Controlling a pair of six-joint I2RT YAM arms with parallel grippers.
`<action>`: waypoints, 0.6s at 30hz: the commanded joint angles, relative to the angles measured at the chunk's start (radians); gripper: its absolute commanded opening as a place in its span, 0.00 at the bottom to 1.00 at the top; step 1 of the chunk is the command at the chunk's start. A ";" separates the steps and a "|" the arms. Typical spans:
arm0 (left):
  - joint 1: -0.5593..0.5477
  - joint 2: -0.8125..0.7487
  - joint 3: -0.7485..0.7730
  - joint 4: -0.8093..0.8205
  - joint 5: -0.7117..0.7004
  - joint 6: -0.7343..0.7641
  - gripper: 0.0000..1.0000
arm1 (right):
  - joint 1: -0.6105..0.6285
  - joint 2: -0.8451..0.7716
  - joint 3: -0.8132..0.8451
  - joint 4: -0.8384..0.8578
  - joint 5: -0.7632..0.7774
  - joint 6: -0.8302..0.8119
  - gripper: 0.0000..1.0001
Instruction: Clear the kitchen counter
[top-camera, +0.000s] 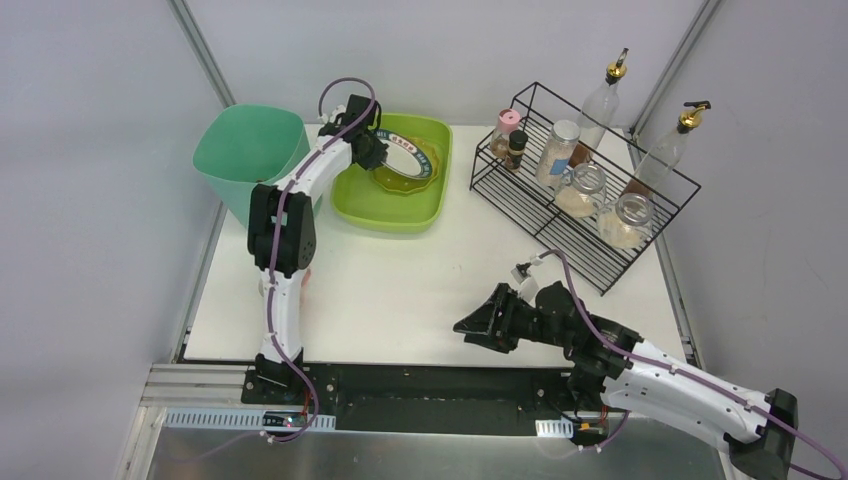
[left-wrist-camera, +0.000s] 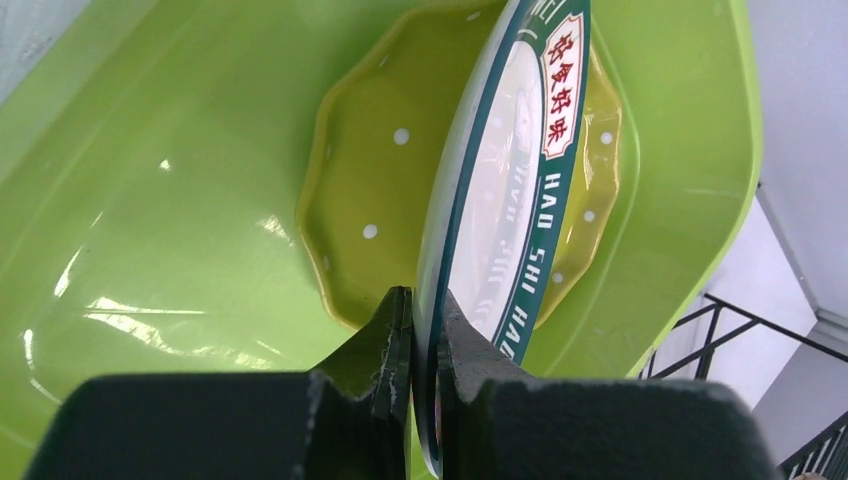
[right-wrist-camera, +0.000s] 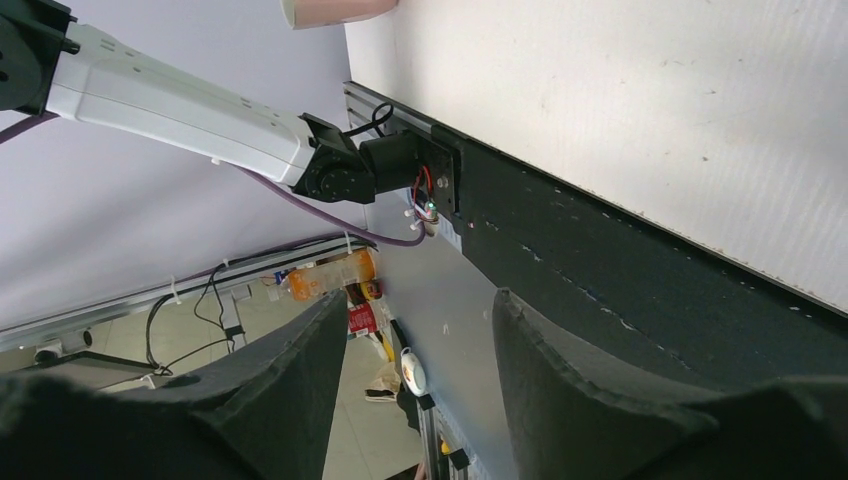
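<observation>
The white kitchen counter (top-camera: 400, 290) has a black rail along its front, also in the right wrist view (right-wrist-camera: 650, 100). My left gripper (top-camera: 375, 152) reaches into the lime-green tub (top-camera: 430, 205) at the back. In the left wrist view the gripper (left-wrist-camera: 422, 300) is shut on the rim of a white plate with a teal border (left-wrist-camera: 510, 170). The plate is held on edge over a yellow-green dotted scalloped dish (left-wrist-camera: 370, 170) lying in the tub (left-wrist-camera: 150, 200). My right gripper (top-camera: 468, 327) is open and empty low over the counter's front edge (right-wrist-camera: 420, 300).
A teal bin (top-camera: 245, 145) stands at the back left beside the tub. A black wire rack (top-camera: 538, 238) with jars and bottles fills the back right. A pink object (top-camera: 303, 283) sits partly hidden behind the left arm, and shows in the right wrist view (right-wrist-camera: 335, 10).
</observation>
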 joint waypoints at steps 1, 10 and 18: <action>-0.001 0.018 0.019 0.064 0.009 -0.051 0.10 | 0.004 -0.023 -0.011 0.000 -0.002 0.008 0.59; -0.001 0.032 -0.049 0.127 0.064 -0.060 0.45 | 0.004 -0.026 -0.019 0.000 0.004 0.009 0.61; -0.002 0.007 -0.084 0.131 0.100 -0.042 0.49 | 0.003 -0.034 -0.024 0.000 0.007 0.018 0.61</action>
